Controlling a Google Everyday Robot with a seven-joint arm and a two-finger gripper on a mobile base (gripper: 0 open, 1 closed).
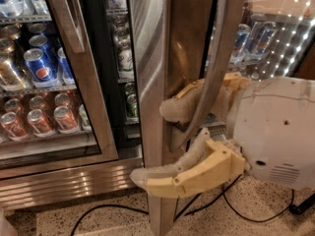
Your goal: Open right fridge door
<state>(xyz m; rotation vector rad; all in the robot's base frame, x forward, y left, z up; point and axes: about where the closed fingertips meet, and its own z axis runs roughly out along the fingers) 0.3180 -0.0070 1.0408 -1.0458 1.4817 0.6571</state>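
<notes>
The right fridge door [152, 58] stands ajar and I see it nearly edge-on, with its wide brushed steel frame toward me. Its long angled steel bar handle [219, 68] runs down to the frame near the gripper. My gripper [152, 145] is at the door's lower part with its cream fingers spread apart. The upper finger [182, 107] reaches behind the handle bar. The lower finger [167, 173] lies below the bar, across the door's edge. The handle passes between them; the fingers are not clamped on it.
The left glass door [74, 82] is shut, with blue Pepsi and orange cans [39, 65] behind it. Inner shelves with cans [123, 58] show in the gap between the doors. Black cables [246, 213] lie on the speckled floor. More cans [251, 38] show through the right door's glass.
</notes>
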